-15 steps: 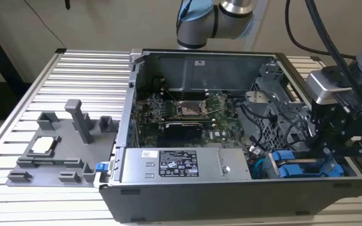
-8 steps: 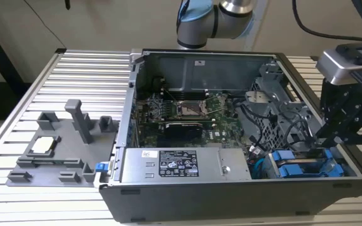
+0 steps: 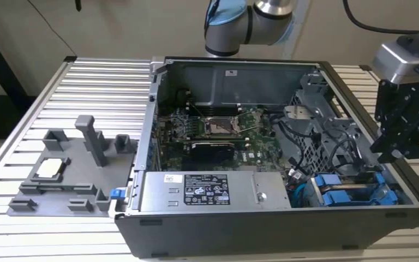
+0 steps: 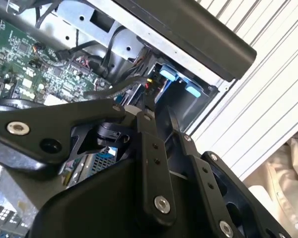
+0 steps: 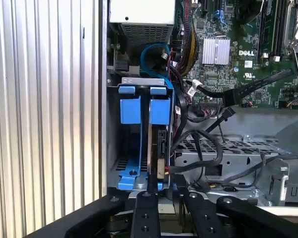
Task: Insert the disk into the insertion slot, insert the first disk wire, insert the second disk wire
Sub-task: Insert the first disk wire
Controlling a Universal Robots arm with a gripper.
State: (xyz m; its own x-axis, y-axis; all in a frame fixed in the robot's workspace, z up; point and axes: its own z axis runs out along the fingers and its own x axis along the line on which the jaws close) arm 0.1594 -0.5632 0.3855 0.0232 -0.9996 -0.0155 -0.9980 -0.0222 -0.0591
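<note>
My hand [image 5: 167, 197] — part open — hangs above the disk [image 5: 156, 148] standing in its slot [image 5: 114, 124], so I should line up squarely and press gently.

Silver ribbed aluminium-profile table top [image 3: 100, 87] spans the scene, seen in both wrist views too. Plain beige wall [image 3: 122, 27] behind it. Crumpled pale cloth [image 4: 283, 171] lies beyond the table edge. Light even, soft, no hard shadows.

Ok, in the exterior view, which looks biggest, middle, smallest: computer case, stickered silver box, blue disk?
Largest: computer case.
Then the stickered silver box.
Smallest: the blue disk, though it sits partly hidden inside the case.
</note>
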